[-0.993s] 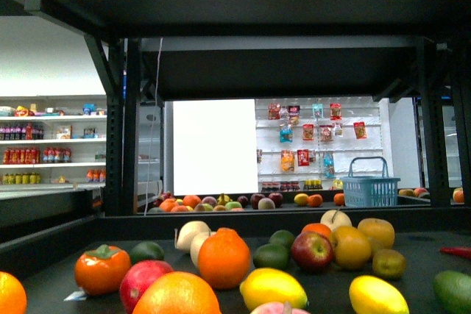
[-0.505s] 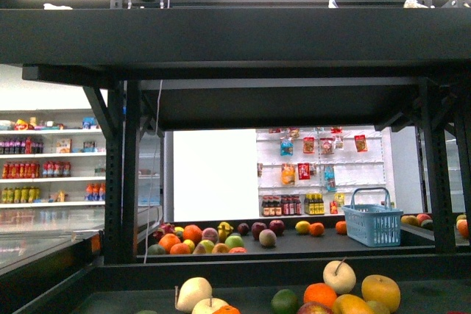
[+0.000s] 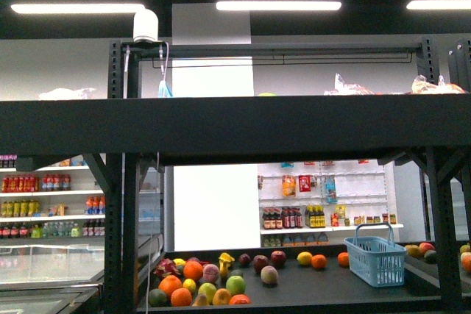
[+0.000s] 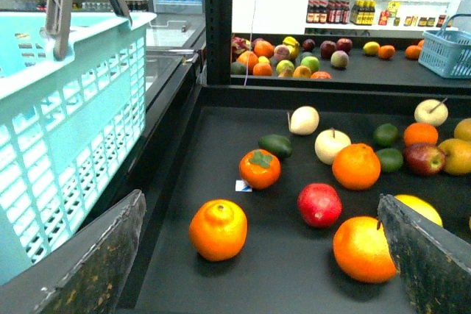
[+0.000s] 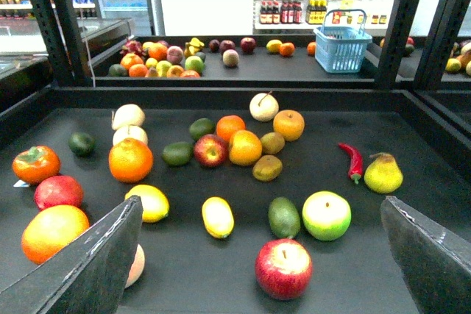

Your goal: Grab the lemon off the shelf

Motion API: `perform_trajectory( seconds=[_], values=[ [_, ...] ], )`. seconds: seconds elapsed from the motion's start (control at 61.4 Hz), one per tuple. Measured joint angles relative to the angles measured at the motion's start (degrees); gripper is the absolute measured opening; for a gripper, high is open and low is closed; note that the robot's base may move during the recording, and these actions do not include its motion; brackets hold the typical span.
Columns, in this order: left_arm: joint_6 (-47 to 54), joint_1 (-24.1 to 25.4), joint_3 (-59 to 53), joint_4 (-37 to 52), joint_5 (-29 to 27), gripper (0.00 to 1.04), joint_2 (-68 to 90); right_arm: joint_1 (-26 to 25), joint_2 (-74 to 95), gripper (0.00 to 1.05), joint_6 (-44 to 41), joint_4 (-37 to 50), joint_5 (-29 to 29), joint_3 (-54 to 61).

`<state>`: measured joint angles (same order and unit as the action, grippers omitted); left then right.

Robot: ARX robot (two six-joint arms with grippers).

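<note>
Lemon: bright yellow oval lying on the dark board of the shelf among loose fruit. A big orange is just beside it and a red round fruit is near.
Second yellow fruit: slimmer, and near the lemon. It may be another lemon, but I cannot settle that, so I take the rounder one as mine.
Right tool: released, fingers spread wide with nothing between them, hanging above the board.
Left tool: also released and empty, with a teal basket close beside it.
Direction from right tool: the lemon lies ahead and below, just past the tip of one finger, not centred in the gap.
From left tool: only a slice of the lemon shows, the rest hidden behind a finger.
Long axis: it seems to run roughly along the line from one right finger to the other, a little skewed. I judge that closing as I stand would meet its ends, so a wrist turn looks wise.
Nearer arm: my right, I judge, since it sees the whole fruit.
Front view: only the upper boards and a far display, with neither the lemon nor a tool in view.
Risk: the big orange sits so close that a finger may nudge it and set the lemon rolling.
</note>
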<state>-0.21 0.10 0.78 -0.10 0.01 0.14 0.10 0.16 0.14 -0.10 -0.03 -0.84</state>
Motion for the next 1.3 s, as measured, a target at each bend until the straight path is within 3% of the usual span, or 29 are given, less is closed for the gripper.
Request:
perform_trajectory(
  seconds=[0.472, 0.537, 0.57, 0.798, 0.977, 1.156, 1.303],
  values=[
    [-0.2, 0.0, 0.0, -0.1, -0.2, 0.97, 0.0, 0.0, 0.0, 0.97, 0.0, 0.0, 0.0, 0.0],
    [-6.5, -2.5, 2.0, -6.1, -8.4, 0.97, 3.3, 0.0, 0.0, 0.97, 0.0, 0.0, 0.0, 0.0],
    [-10.3, -2.4, 2.7, -7.1, -8.7, 0.97, 6.4, 0.0, 0.0, 0.97, 0.0, 0.0, 0.1, 0.0],
    [-31.4, 7.3, 14.1, 1.5, 4.9, 0.97, 29.0, 0.0, 0.0, 0.97, 0.0, 0.0, 0.0, 0.0],
    [-45.7, 20.9, 32.1, 5.5, 17.9, 0.97, 49.0, 0.0, 0.0, 0.97, 0.0, 0.0, 0.0, 0.0],
    [-56.1, 30.8, 45.3, 4.7, 23.9, 0.97, 64.3, 0.0, 0.0, 0.97, 0.0, 0.0, 0.0, 0.0],
    [-63.1, 35.1, 53.8, 5.3, 25.6, 0.97, 76.9, 0.0, 0.0, 0.97, 0.0, 0.0, 0.0, 0.0]
  ],
)
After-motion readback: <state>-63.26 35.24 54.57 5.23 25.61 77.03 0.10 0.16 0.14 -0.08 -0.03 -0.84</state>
